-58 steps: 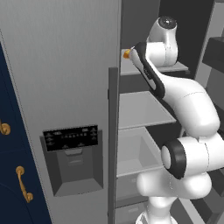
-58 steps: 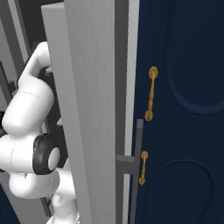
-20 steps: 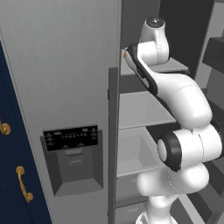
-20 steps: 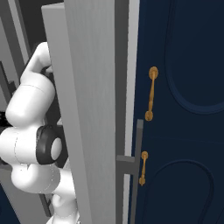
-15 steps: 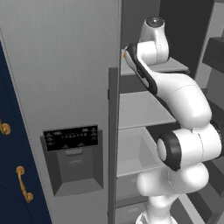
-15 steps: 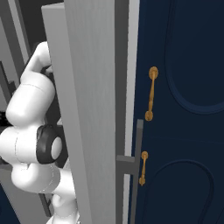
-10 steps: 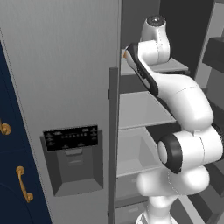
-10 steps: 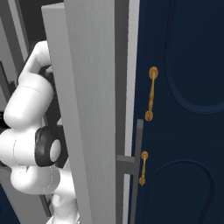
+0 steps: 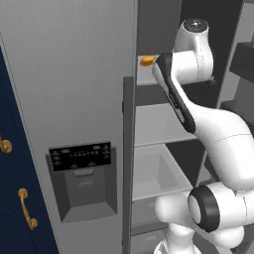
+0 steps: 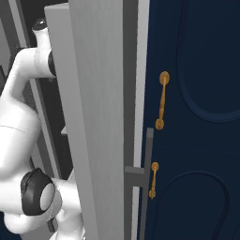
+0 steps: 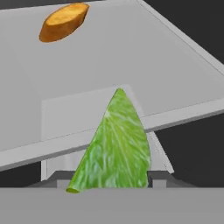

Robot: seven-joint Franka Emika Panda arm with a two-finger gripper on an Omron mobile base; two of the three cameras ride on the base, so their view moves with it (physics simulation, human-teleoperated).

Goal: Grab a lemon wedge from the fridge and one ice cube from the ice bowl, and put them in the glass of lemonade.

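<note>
A green lemon wedge [image 11: 116,144] stands point-up between my gripper's [image 11: 109,178] two finger tips, with the jaws closed on its lower sides. It hangs in front of the edge of a pale fridge shelf [image 11: 183,113]. In the left base view my arm reaches over the dark edge of the fridge [image 9: 74,99] door onto the upper shelf, and the hand is mostly hidden behind the forearm. The fridge's right door [image 10: 98,117] stands swung open. The ice bowl and the glass of lemonade are out of view.
An orange oval food item [image 11: 63,21] lies further back on the same shelf, also visible as an orange oval [image 9: 147,60]. Below are more shelves and a drawer [image 9: 158,171]. Navy cabinets with brass handles [image 10: 161,101] flank the fridge on both sides.
Since the oldest frame the arm's upper joint has shifted slightly right. Over the last second the arm visibly moved.
</note>
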